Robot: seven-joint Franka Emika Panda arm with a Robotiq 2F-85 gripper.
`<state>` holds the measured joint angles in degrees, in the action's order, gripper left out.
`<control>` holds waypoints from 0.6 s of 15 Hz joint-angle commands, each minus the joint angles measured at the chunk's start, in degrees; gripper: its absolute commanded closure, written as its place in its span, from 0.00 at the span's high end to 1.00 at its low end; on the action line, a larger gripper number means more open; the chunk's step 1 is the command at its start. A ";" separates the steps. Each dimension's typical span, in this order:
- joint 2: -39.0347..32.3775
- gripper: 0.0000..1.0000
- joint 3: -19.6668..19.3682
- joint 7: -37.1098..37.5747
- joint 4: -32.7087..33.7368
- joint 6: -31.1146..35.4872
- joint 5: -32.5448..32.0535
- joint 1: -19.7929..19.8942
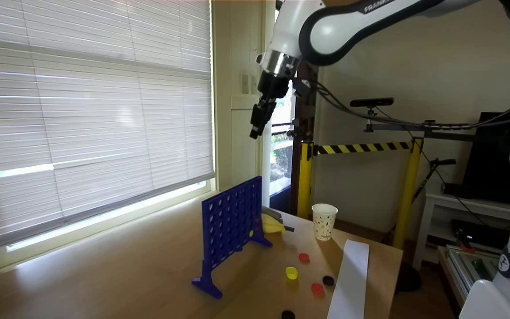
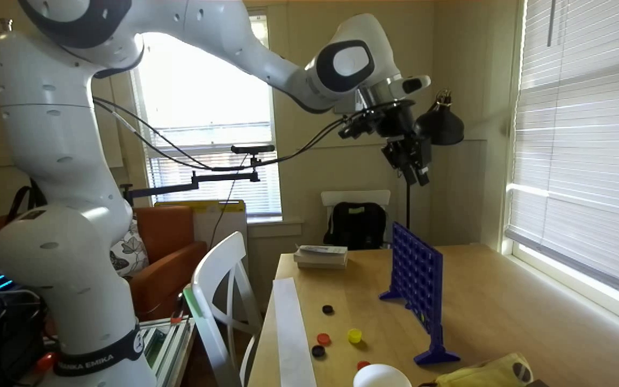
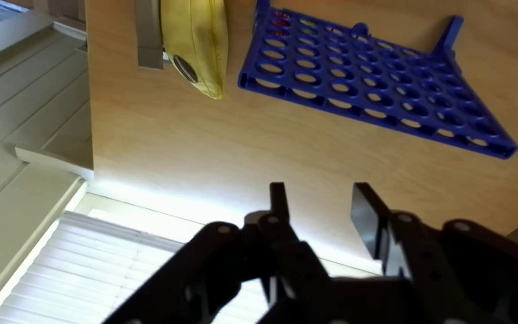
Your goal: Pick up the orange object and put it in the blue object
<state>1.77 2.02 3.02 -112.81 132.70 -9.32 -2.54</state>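
Two small flat orange-red tokens lie on the table: one (image 1: pixel 304 258) is nearer the paper cup, and another (image 1: pixel 317 289) is beside a black token. Both show in an exterior view, here (image 2: pixel 323 339) and, partly behind the cup, here (image 2: pixel 363 365). They are out of the wrist view. The blue grid (image 1: pixel 233 217) stands upright on its feet, also in an exterior view (image 2: pixel 419 279) and the wrist view (image 3: pixel 358 85). A few red and yellow discs sit in its end columns. My gripper (image 3: pixel 317 193) is open and empty, high above the table and grid (image 1: pixel 256 132) (image 2: pixel 418 180).
A yellow token (image 1: pixel 291 273) and black tokens (image 1: pixel 328 280) lie near the orange-red ones. A paper cup (image 1: pixel 324 221), yellow pouch (image 3: pixel 198 49) and white strip (image 1: pixel 350 279) are on the table. A white box (image 2: pixel 321 258) and chair (image 2: pixel 229 301) also show. Window blinds (image 1: pixel 91 110) flank the table.
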 commanded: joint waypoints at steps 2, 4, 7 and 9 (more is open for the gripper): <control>10.04 0.82 0.90 0.06 -0.32 -17.81 3.10 -0.27; 12.61 0.96 1.18 1.26 0.50 -24.62 4.75 -0.24; 15.94 1.00 1.64 4.01 0.35 -31.68 7.56 -0.29; 14.99 1.00 1.74 2.79 0.74 -30.50 6.41 0.05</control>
<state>16.86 3.60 5.88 -112.22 102.25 -2.91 -2.66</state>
